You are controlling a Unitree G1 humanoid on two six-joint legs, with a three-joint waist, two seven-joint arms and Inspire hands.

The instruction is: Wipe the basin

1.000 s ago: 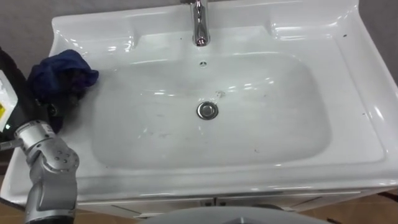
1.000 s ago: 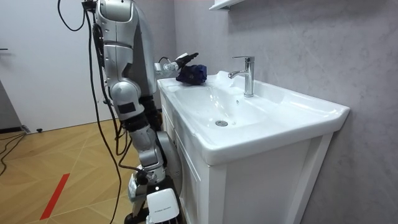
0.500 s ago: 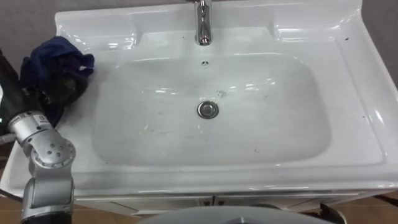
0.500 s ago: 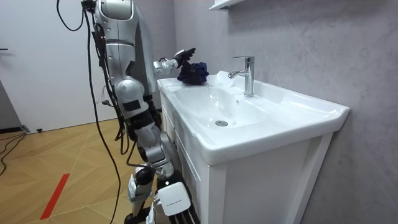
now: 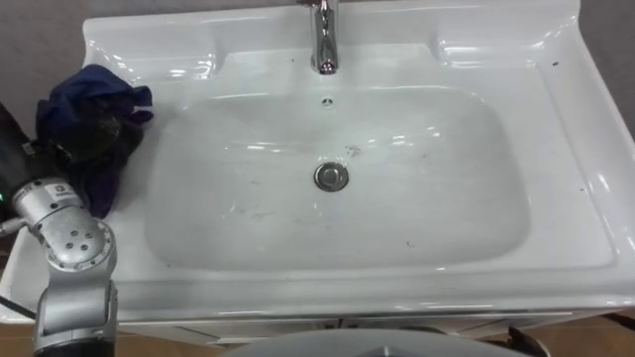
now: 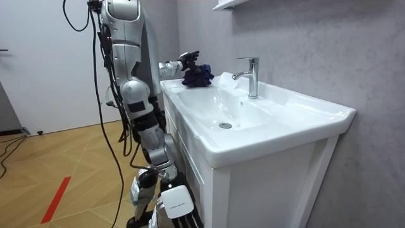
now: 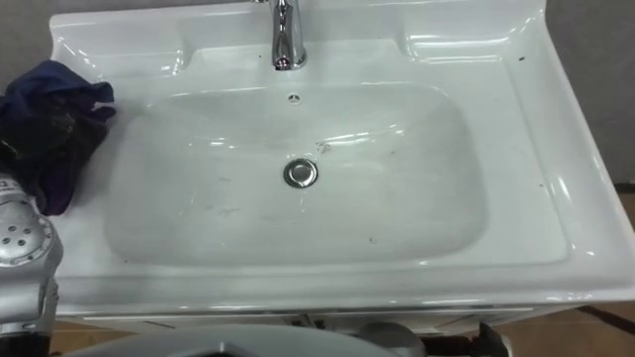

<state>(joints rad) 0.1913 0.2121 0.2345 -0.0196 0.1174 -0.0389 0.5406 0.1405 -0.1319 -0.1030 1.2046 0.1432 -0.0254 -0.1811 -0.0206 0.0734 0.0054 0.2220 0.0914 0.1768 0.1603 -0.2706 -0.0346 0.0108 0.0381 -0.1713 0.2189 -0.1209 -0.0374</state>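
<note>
A white basin with a chrome tap and a round drain lies below me. A crumpled dark blue cloth rests on the flat rim at the basin's left, near the back corner. My left hand has its dark fingers curled into the cloth's folds. In the room view the left hand sits on top of the cloth at the far end of the basin. My right hand hangs low beside the cabinet.
The basin stands on a white cabinet against a grey wall. A shelf edge juts out above the tap. Wooden floor lies open behind me.
My left hand has slid the cloth a little further back along the left rim. My right arm has swung slightly forward beside the cabinet.
</note>
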